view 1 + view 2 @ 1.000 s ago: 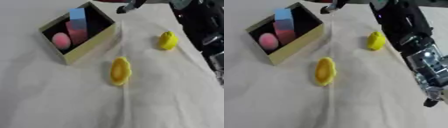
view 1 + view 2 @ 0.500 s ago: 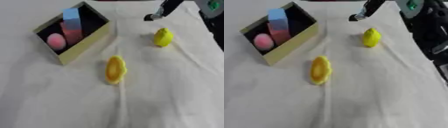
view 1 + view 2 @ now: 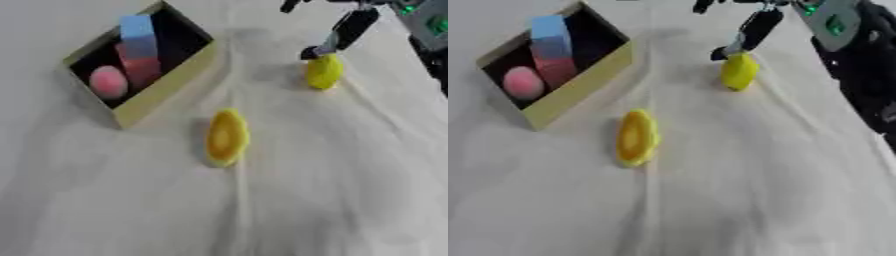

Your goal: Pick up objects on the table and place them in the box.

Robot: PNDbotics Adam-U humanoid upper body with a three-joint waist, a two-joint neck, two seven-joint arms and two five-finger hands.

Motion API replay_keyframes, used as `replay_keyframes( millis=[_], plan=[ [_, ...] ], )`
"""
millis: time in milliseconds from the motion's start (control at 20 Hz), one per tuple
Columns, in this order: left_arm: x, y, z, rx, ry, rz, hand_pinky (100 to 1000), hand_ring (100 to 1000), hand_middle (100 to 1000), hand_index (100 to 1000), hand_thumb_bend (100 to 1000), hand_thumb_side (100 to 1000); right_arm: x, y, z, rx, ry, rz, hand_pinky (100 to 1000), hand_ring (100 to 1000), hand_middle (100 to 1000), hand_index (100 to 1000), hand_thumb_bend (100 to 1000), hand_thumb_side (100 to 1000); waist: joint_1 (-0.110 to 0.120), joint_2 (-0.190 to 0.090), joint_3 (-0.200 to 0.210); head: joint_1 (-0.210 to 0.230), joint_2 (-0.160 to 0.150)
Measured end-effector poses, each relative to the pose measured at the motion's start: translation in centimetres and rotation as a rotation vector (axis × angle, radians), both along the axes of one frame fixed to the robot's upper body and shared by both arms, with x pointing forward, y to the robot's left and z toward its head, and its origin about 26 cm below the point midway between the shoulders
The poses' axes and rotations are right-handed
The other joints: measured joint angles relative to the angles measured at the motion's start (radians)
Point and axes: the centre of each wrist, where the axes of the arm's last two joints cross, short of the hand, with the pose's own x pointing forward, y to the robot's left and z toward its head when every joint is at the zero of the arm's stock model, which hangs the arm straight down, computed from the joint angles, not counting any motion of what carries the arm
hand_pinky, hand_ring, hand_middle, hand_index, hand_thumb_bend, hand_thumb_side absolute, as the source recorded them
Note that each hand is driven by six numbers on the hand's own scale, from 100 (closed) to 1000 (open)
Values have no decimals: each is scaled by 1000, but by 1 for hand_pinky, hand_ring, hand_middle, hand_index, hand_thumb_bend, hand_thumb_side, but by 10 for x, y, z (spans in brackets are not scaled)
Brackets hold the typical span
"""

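nearest, a flat yellow ridged piece [image 3: 227,137] lies on the pale cloth [image 3: 332,200] mid-table. further back to the left the tan box [image 3: 166,85] sits askew, holding a pink ball [image 3: 108,82], a red block [image 3: 140,65] and a blue block [image 3: 138,33]. across on the right a small yellow lemon-shaped thing [image 3: 738,71] rests on the cloth, and the right hand [image 3: 750,32] reaches down from above, one dark fingertip at its top edge, fingers straight and apart, nothing clasped.

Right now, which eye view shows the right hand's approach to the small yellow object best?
The right eye view: the right hand, its fingertip at the small yellow object, sits further from the picture's edge. The left eye view shows the same, nearer the right edge.
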Motion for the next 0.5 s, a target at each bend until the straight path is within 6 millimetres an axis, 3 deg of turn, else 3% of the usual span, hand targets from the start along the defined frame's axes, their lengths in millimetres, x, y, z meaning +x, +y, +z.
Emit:
replay_keyframes(
  millis=[500],
  plan=[
    [0,0,0,-1,-1,0,685,776,652,799,521,537,-4,-16,-20,-24,60,-40,876,912,807,889,494,334,-2,2,8,0,5]
  ],
)
